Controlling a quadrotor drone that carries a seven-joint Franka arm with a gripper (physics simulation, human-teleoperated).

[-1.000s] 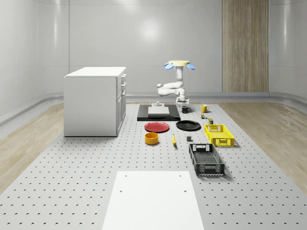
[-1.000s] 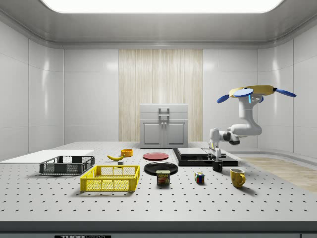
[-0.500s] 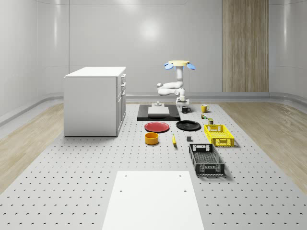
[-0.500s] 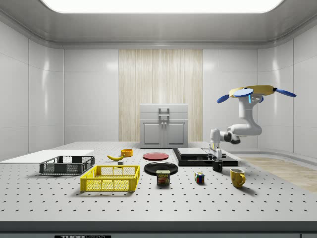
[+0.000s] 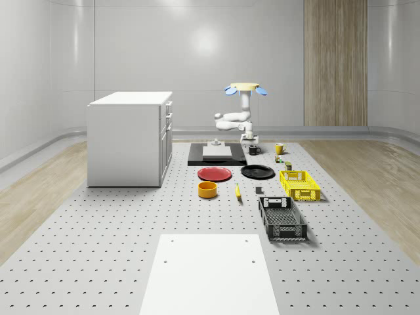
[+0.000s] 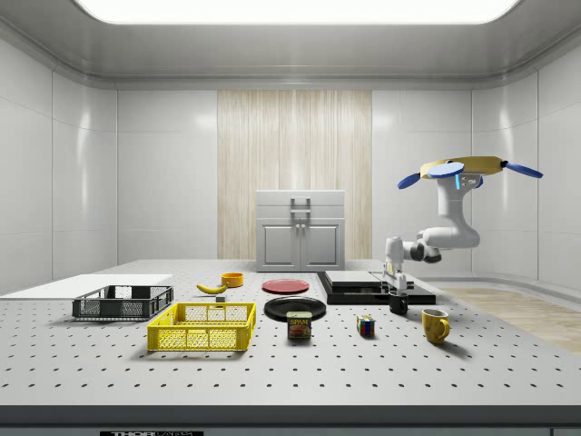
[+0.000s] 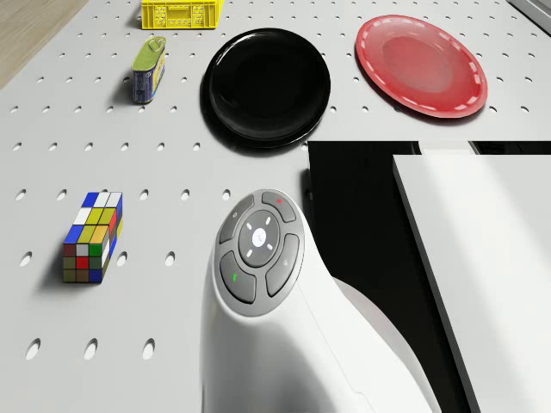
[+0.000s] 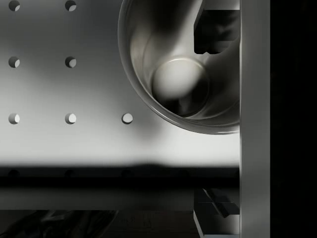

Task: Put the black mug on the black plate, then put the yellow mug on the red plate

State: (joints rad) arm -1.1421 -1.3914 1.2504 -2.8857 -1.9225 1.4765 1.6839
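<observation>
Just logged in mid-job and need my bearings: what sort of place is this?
Most likely a simulated lab or test room: a big perforated metal table like an optical bench, bare grey panelled walls, and assorted test items such as a puzzle cube and yellow crate.

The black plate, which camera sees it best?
The drone view: the black plate is close, seen from above, beside the red plate. In the whole-scene view and the side view it is far off and looks thin.

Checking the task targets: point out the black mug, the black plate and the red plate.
black mug [image 8: 181, 84], wrist view, inner bottom.
black plate [image 7: 267, 84], drone view, centre of its face.
red plate [image 7: 420, 62], drone view, centre of its face.
</observation>
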